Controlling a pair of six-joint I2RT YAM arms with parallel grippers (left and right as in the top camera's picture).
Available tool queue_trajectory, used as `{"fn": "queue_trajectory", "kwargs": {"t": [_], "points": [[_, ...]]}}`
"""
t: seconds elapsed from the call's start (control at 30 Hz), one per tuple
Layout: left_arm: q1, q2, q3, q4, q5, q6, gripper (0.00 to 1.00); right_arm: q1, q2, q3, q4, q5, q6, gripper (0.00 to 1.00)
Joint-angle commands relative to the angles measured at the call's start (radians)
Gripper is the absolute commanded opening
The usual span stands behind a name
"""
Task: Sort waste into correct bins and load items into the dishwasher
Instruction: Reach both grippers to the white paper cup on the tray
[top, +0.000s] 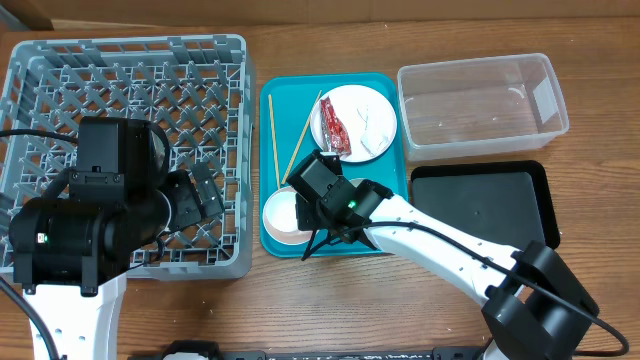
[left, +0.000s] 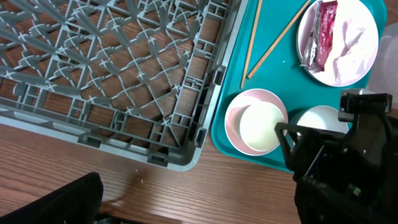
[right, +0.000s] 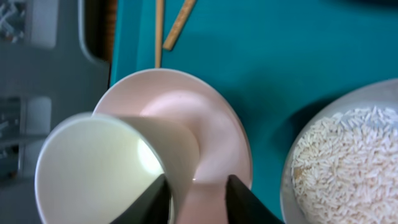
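Observation:
A small white bowl (right: 106, 168) stands upright on a pinkish-white plate (right: 211, 124) at the front left of the teal tray (top: 290, 95). My right gripper (right: 196, 180) is closing and straddles the bowl's wall, one finger at the rim and the other over the plate. Rice grains (right: 348, 168) fill a round white dish beside it. A second plate (top: 372, 125) at the tray's back holds the red-and-white wrapper (top: 333, 128). Chopsticks (top: 271, 140) lie on the tray. My left gripper (top: 205, 195) is open and empty over the right part of the grey dish rack (top: 120, 80).
The clear tub (top: 480, 110) stands at the back right and the black tray (top: 480, 205) in front of it. The right arm reaches from the front right across the teal tray's front edge. The rack's wall runs next to the tray's left side.

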Motion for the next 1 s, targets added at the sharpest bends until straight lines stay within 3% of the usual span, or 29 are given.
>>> {"fn": "queue_trajectory", "kwargs": {"t": [0.0, 0.1, 0.13, 0.3, 0.5, 0.6, 0.73, 0.97], "points": [[0.004, -0.011, 0.013, -0.012, -0.017, -0.018, 1.00, -0.003, 0.011, 0.019, 0.004, 0.042, 0.006, 0.23], [0.004, -0.011, 0.013, -0.028, -0.021, -0.016, 1.00, -0.004, 0.009, 0.020, 0.011, 0.044, 0.003, 0.13], [0.004, -0.011, 0.013, -0.033, -0.022, -0.009, 1.00, -0.010, -0.004, 0.023, 0.006, 0.042, 0.001, 0.05], [0.005, -0.011, 0.013, -0.006, 0.046, 0.056, 1.00, -0.084, -0.137, 0.027, -0.027, -0.063, -0.002, 0.04], [0.005, 0.006, 0.013, 0.084, 0.375, 0.225, 1.00, -0.318, -0.301, 0.027, -0.027, -0.442, -0.181, 0.04], [0.005, 0.043, 0.013, 0.127, 0.608, 0.285, 1.00, -0.451, -0.341, 0.027, -0.033, -0.712, -0.341, 0.04], [0.005, 0.118, 0.013, 0.153, 0.911, 0.355, 1.00, -0.589, -0.351, 0.027, -0.080, -0.953, -0.449, 0.04], [0.005, 0.285, 0.007, 0.144, 1.317, 0.560, 1.00, -0.674, -0.350, 0.027, -0.064, -1.282, -0.560, 0.04]]}}
